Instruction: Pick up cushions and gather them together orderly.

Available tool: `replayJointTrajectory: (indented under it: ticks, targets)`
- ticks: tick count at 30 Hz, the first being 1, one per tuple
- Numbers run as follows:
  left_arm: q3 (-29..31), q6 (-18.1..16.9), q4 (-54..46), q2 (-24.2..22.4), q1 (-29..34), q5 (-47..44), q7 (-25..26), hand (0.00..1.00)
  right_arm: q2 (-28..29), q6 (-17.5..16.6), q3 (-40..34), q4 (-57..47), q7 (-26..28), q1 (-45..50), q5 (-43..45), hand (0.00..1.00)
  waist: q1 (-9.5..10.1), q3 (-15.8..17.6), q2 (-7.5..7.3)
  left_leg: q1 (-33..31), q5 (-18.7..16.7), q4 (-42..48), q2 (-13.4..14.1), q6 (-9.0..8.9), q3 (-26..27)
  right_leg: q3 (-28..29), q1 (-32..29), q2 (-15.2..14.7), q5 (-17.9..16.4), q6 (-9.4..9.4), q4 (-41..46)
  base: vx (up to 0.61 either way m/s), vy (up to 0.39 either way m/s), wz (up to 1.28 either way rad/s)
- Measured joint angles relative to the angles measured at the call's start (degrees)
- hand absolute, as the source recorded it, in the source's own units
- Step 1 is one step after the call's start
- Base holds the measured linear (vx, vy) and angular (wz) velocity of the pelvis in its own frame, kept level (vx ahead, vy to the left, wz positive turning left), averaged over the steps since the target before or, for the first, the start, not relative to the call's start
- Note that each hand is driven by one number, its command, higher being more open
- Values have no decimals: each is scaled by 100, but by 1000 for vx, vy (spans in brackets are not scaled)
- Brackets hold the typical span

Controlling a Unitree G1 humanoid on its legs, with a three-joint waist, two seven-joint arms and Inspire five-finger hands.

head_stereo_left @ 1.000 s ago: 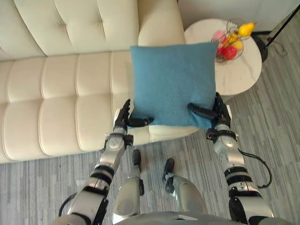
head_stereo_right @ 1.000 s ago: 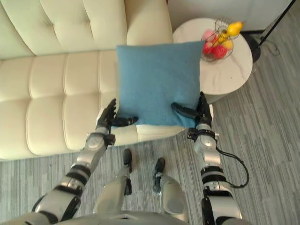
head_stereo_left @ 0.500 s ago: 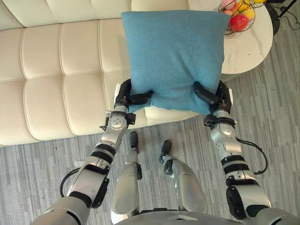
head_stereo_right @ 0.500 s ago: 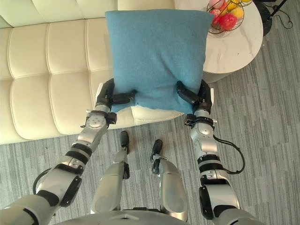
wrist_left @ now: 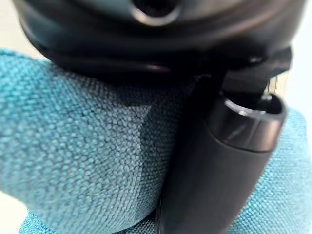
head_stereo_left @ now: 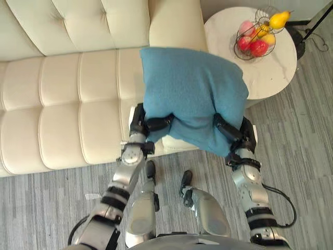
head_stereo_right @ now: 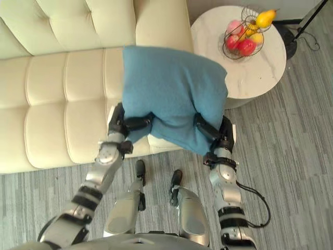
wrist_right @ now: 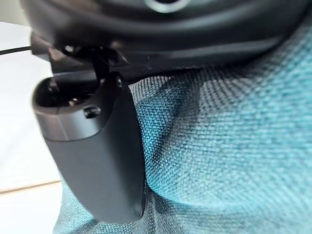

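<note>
In the eye views the square teal woven-fabric cushion hangs lifted over the front edge of the cream tufted leather sofa, its 2 lower corners pinched by the left hand and the right hand. In the left wrist view that hand's thumb presses into the weave, and the right wrist view shows the same clamp. The cushion sags rightward, so I judge both grips should be held level and firm while it is carried to a gathering spot on the seat
</note>
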Motion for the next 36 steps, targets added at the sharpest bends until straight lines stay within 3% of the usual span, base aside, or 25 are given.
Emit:
replayJointTrajectory:
  ticks: [2,8,14,17,19,21,23,24,25,26,27,28,31,32,33,34,36]
  targets:
    - [-15,29,-393,-92,651,-43,-64,0,92,41,11,-324,77,491,-166,0,5,-388,24,59,-60,-1,-6,-7,8,-1,113,13,2,6,-120,79,-8,0]
    - [42,28,-1220,-296,1781,-87,-254,0,214,49,37,-1084,302,1217,-565,0,52,-880,81,666,-234,0,-28,16,99,72,782,18,-5,59,-343,38,4,-5]
    - [136,27,-1427,-441,2166,-143,-365,0,205,48,88,-1234,401,1375,-742,0,52,-1097,149,987,-314,19,-77,49,102,111,970,-108,-179,178,3,-40,17,-1]
    - [132,30,-1427,-449,2220,-157,-417,0,171,49,103,-1239,383,1498,-854,0,13,-1180,152,944,-289,-33,-258,76,-281,574,817,-201,-638,350,665,-111,-16,56]
    - [132,29,-1427,-468,2227,-213,-419,0,142,49,142,-1302,342,1495,-895,0,36,-1254,245,708,-213,-5,-265,29,-594,553,729,-84,-663,345,621,-78,-45,77]
    - [87,29,-1430,-504,2228,-265,-421,0,68,49,150,-1382,256,1499,-943,0,34,-1287,292,284,-126,323,-301,-74,-1098,40,754,-54,-640,303,490,-70,-59,115]
    - [46,30,-1431,-552,2228,-331,-419,0,7,49,148,-1489,203,1494,-976,0,55,-1306,321,-12,-123,437,-271,-95,-1308,-455,790,-62,-539,120,381,-55,-68,123]
    - [11,30,-1431,-555,2226,-377,-415,0,-4,49,138,-1532,176,1482,-1045,0,53,-1330,339,-155,-258,455,-147,-14,-962,-761,846,-48,-478,22,226,-33,-90,145]
    - [0,30,-1431,-568,2205,-378,-412,0,-9,50,130,-1553,126,1436,-1087,0,74,-1332,288,-325,-491,663,13,28,-283,-968,864,-106,-438,-30,114,9,-43,124]
    - [-4,29,-1427,-585,2198,-384,-405,0,-34,55,131,-1554,101,1373,-1115,0,141,-1330,285,-496,-708,1014,201,102,372,-1120,863,-176,-431,-43,115,21,-17,94]
    - [-20,29,-1427,-588,2198,-384,-397,0,-44,60,130,-1554,83,1349,-1125,0,164,-1343,307,-567,-809,1326,314,241,706,-1210,879,-216,-433,-44,145,59,63,88]
    - [-71,29,-1426,-593,2205,-386,-386,0,-98,102,131,-1551,26,1340,-1128,0,198,-1395,433,-533,-549,1790,473,517,1087,-1248,945,-222,-458,-36,324,66,87,81]
    - [-109,5,-1427,-572,2158,-386,-389,0,-97,103,78,-1550,11,1320,-1122,0,90,-1476,393,-482,-291,1390,148,572,863,-1038,1009,-374,-551,18,360,15,147,103]
    - [-137,-6,-1411,-583,2121,-409,-388,0,-50,85,16,-1547,30,1282,-1130,0,-6,-1551,337,-364,-519,949,23,587,930,-1271,1106,-482,-538,218,100,3,194,146]
    - [-299,-18,-1406,-513,2014,-494,-388,0,60,88,-124,-1537,13,1234,-1146,0,-75,-1513,286,-535,-700,1329,132,452,1249,-1635,1226,-595,-458,305,-10,30,195,141]
    - [-359,-18,-1403,-520,2017,-494,-388,0,56,90,-163,-1532,10,1238,-1168,0,-69,-1512,285,-533,-701,1476,200,414,1245,-1745,1286,-632,-434,350,-49,41,168,125]
    - [-488,-18,-1309,-506,1987,-493,-388,0,61,93,-265,-1522,4,1253,-1190,0,-50,-1492,251,-559,-817,1637,48,435,1233,-1935,1400,-843,-439,449,47,63,199,59]
